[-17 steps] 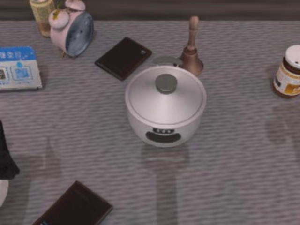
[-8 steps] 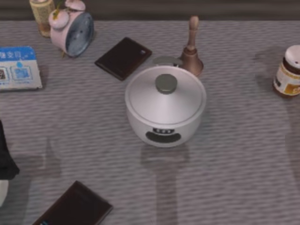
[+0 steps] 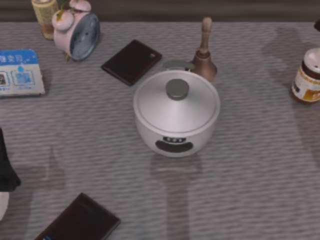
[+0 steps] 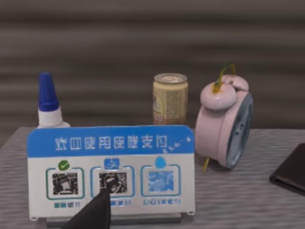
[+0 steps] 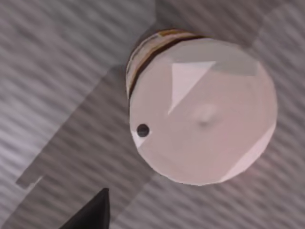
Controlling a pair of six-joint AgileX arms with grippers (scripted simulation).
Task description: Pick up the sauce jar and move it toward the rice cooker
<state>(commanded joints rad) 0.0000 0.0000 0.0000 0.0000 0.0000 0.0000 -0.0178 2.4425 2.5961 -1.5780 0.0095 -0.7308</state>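
Sauce jar (image 3: 306, 77): it stands upright at the far right edge of the surface, well apart from the rice cooker (image 3: 176, 111) in the middle.
Right gripper (image 3: 317, 25): you have it above the jar, barely in the top view at the right edge; the right wrist view looks straight down on the white lid (image 5: 202, 112).
Right fingers: only one dark tip (image 5: 90, 212) shows beside the lid, clear of it; I cannot tell how far open they are, and nothing is held.
Step in hand: you are lining up for the descent onto the jar, as I judge it.
How to do it well: centre the jar between the fingers, come straight down, and close on the body below the lid, not on the lid rim.
Carry: lift it clear of the surface, then move left toward the cooker; the brass bell (image 3: 203, 52) just beyond the cooker is probably the one thing to steer past.
Left arm: parked at the near left edge (image 3: 6, 175), facing the blue sign (image 4: 110, 171) and pink alarm clock (image 4: 224, 124).
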